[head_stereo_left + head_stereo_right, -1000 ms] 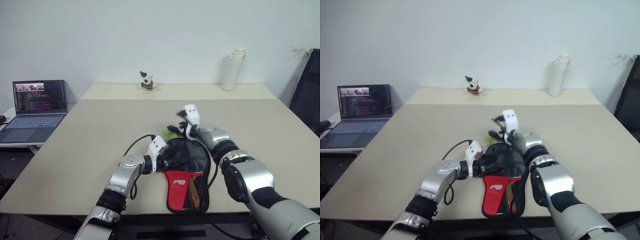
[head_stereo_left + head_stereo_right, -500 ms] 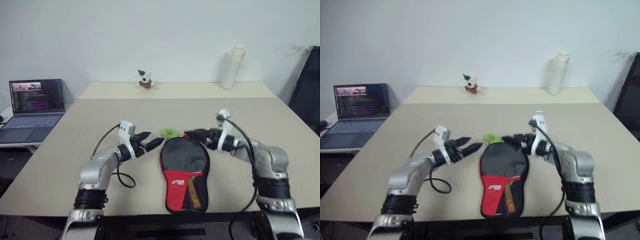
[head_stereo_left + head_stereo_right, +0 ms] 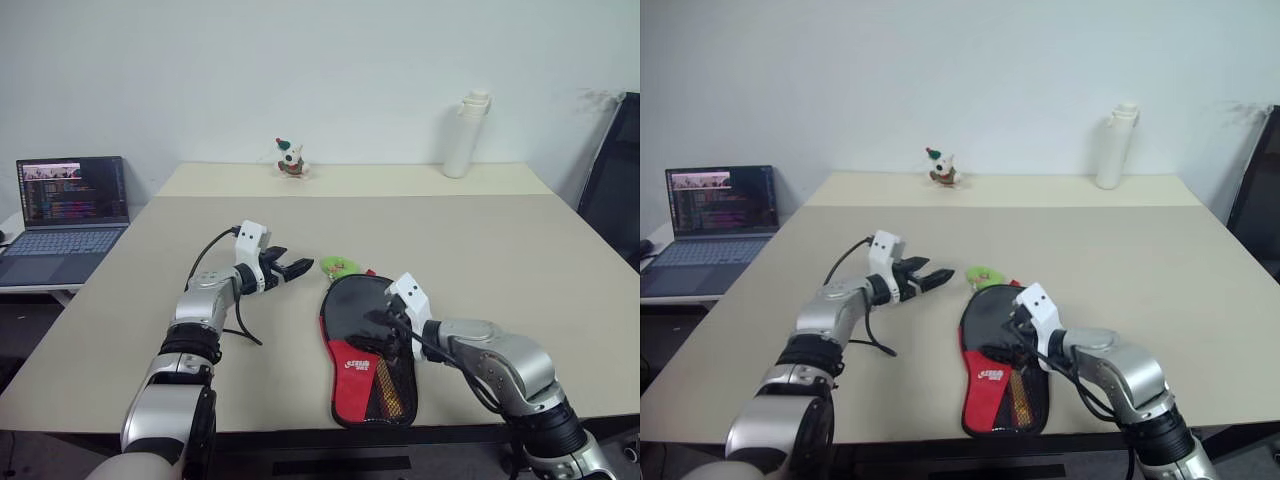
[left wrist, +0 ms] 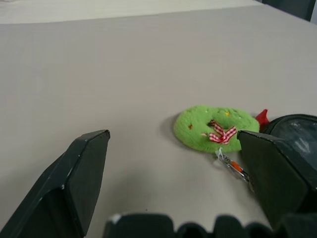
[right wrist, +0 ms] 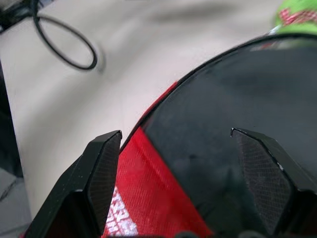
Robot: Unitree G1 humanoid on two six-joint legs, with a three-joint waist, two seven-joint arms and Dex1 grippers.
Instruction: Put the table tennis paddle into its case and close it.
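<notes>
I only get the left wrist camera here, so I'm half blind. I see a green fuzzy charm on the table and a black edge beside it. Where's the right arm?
Observer: The right gripper is over the black rounded part of the case, with its fingers open.
Operator: Is that black edge I see the case, then? How does it lie?
Observer: Yes. It lies flat on the table near the front edge, with its red panel and mesh end toward the robot.
Operator: Anything else on the table I should know about?
Observer: A white bottle and a small figurine stand at the far edge, well away from both arms.
</notes>
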